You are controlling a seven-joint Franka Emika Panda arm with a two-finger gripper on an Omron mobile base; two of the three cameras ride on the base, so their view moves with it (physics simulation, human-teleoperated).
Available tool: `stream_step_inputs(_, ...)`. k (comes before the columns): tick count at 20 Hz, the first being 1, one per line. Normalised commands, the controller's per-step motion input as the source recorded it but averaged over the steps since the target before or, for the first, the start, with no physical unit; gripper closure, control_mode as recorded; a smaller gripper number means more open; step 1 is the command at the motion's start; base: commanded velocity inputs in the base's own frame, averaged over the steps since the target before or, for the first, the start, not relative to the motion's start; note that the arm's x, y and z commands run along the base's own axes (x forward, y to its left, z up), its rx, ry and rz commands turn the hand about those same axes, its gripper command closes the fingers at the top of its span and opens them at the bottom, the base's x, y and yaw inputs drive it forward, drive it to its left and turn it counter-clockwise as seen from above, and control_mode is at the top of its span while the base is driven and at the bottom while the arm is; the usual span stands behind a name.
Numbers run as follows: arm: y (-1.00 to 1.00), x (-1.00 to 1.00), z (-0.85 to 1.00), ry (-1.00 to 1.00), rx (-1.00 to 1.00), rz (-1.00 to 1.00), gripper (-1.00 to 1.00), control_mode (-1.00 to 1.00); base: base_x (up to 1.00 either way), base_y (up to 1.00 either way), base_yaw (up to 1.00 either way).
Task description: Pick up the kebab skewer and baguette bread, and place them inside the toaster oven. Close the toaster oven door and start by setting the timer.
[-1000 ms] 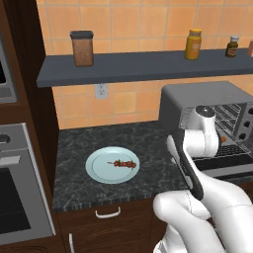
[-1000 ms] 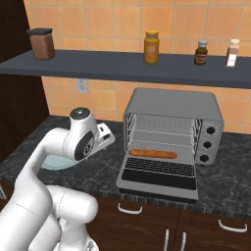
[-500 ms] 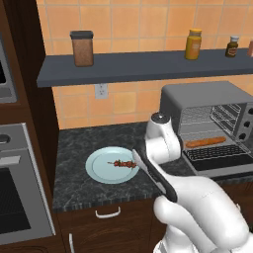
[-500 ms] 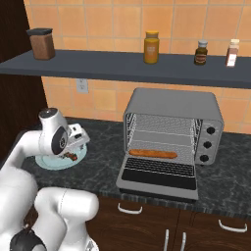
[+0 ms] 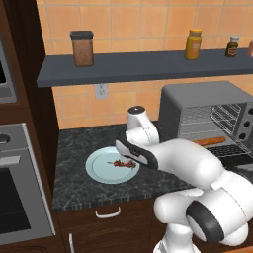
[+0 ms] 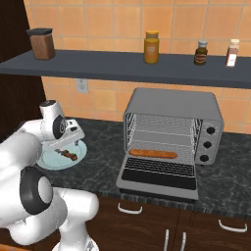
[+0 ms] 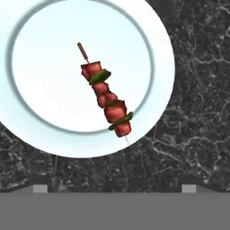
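I see the pale blue plate (image 5: 101,170) at left on the dark worktop (image 5: 74,188), w/ the kebab skewer (image 7: 105,98) lying across its middle. My gripper (image 6: 68,142) hangs right over the plate, jaws spread wide, nothing in them. Further right the toaster oven (image 6: 171,130) stands w/ its toaster oven door (image 6: 159,181) folded down flat, and the baguette bread (image 6: 153,154) lies on the rack inside.

Plenty of open dark speckled stone counter (image 7: 197,112) right of the round pale blue plate (image 7: 40,134) in the hand view. The grey metal toaster oven's drop-down glass door (image 6: 159,180) sticks out over it (centre of the right base view), orange-brown baguette (image 6: 152,154) occupying the rack.
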Motion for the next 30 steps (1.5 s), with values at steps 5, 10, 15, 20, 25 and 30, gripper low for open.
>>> stream_step_inputs(5,0.16,0.2,-0.49,0.07,0.0,0.0,-1.0,-1.0,0.0,0.0,0.0)
stream_step_inputs(10,0.1,0.2,-0.6,0.06,-0.01,0.0,-1.0,-1.0,0.0,0.0,0.0)
stream_step_inputs(15,0.0,0.12,-0.29,0.04,0.0,0.0,-1.0,-1.0,0.0,0.0,0.0)
stream_step_inputs(20,0.02,0.17,-0.12,0.01,0.0,0.0,-1.0,-1.0,0.0,0.0,0.0)
stream_step_inputs(25,0.0,0.0,-0.2,0.0,0.0,0.0,-1.0,-1.0,0.0,0.0,0.0)
stream_step_inputs(30,0.0,0.0,-0.18,0.0,0.0,0.0,-1.0,-1.0,0.0,0.0,0.0)
